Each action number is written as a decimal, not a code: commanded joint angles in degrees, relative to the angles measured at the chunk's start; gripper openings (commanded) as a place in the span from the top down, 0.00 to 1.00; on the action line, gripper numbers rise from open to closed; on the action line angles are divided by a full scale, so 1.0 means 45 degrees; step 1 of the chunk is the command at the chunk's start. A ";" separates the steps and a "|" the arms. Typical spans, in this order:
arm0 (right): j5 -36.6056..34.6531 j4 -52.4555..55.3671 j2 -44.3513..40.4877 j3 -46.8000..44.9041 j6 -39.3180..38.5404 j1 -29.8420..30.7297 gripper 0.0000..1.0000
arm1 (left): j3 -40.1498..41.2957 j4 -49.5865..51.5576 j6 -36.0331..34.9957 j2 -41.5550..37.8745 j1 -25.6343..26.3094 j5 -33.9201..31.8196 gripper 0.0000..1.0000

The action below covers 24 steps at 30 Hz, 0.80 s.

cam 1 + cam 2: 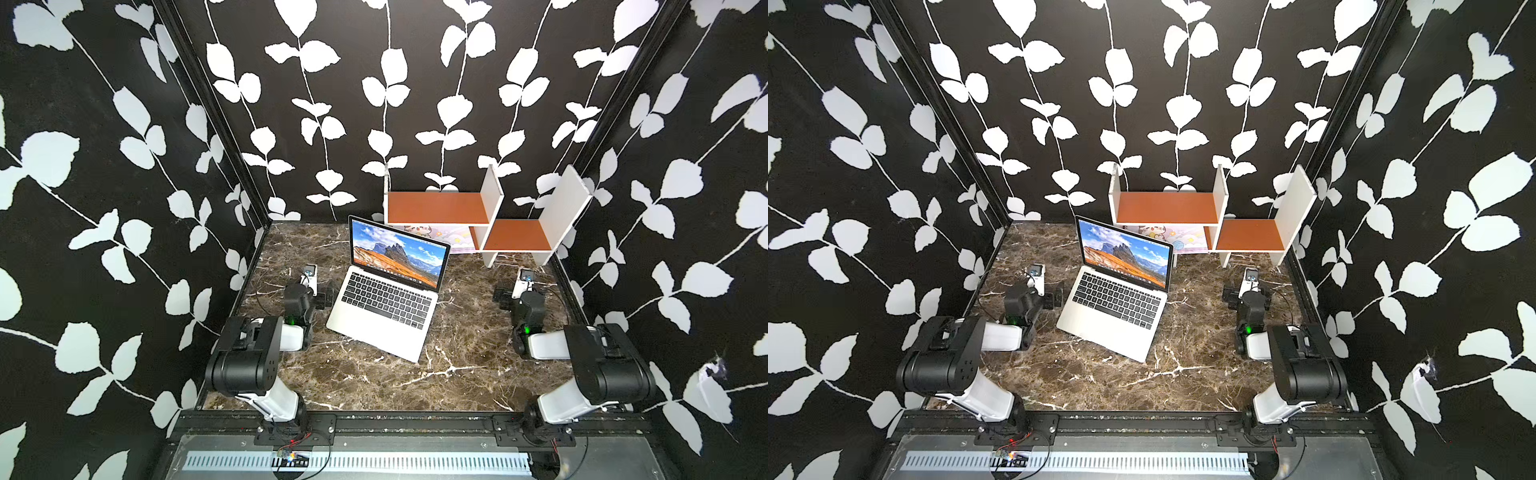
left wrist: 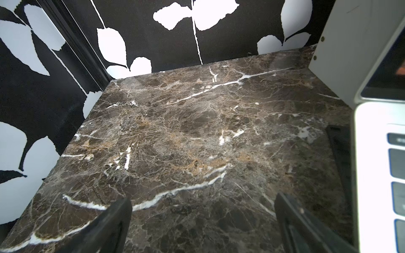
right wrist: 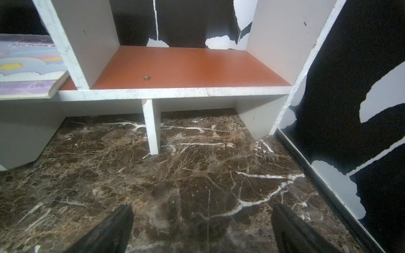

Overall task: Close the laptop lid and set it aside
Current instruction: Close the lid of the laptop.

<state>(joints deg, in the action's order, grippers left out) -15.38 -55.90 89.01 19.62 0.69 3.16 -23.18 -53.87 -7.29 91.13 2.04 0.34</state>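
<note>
The silver-grey laptop (image 1: 380, 316) (image 1: 1111, 311) stands open in the middle of the marble table in both top views, turned slightly askew. The laptop lid (image 1: 399, 253) (image 1: 1125, 253) is upright and its screen shows a mountain picture. My left gripper (image 1: 326, 294) (image 1: 1054, 298) (image 2: 202, 201) hovers low just left of the laptop's keyboard, open and empty; the left wrist view catches the laptop's edge (image 2: 372, 153) and lid (image 2: 385, 72). At the right, my right gripper (image 1: 502, 297) (image 1: 1230, 294) (image 3: 202, 210) is open and empty, well apart from the laptop, facing the shelf.
A white shelf unit (image 1: 494, 199) (image 3: 175, 93) with orange boards stands at the back right, with a pastel book (image 3: 26, 65) on its lower board. A black bar (image 2: 338, 149) shows under the laptop's left edge. Leaf-patterned walls close in three sides.
</note>
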 commanded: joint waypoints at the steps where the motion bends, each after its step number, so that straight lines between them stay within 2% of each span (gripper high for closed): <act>1: 0.0071 0.0227 -0.0034 0.0312 -0.0011 0.0021 0.00 | 0.0071 -0.0058 0.0035 -0.0189 -0.0074 0.0061 0.01; 15: 0.0287 0.0234 -0.0060 0.0357 -0.0063 0.0011 0.00 | 0.0092 -0.0173 0.0116 -0.0217 -0.0091 -0.0087 0.01; 18: 0.0544 0.0526 -0.0898 0.0164 -0.0180 0.0010 0.00 | 0.0620 -0.0402 0.0208 -0.1108 -0.0062 -0.0405 0.01; 20: 0.0530 0.2181 -0.2682 0.0276 -0.0262 0.0075 0.00 | 0.1044 0.0476 0.0396 -0.2797 -0.0074 -0.0782 0.01; 22: -0.0475 0.6157 -0.4730 0.1199 0.0285 0.0079 0.00 | 0.1089 0.2396 0.1261 -0.4981 -0.0066 -0.1262 0.01; 24: -0.1159 0.9622 -0.6312 0.2458 0.0860 0.0053 0.00 | 0.0630 0.5452 0.1765 -0.6920 -0.0056 -0.1045 0.01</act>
<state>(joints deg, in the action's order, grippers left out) -15.92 -31.48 68.31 23.86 1.52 3.38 -18.57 -42.63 -3.60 69.38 2.04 -2.94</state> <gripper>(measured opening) 0.997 0.987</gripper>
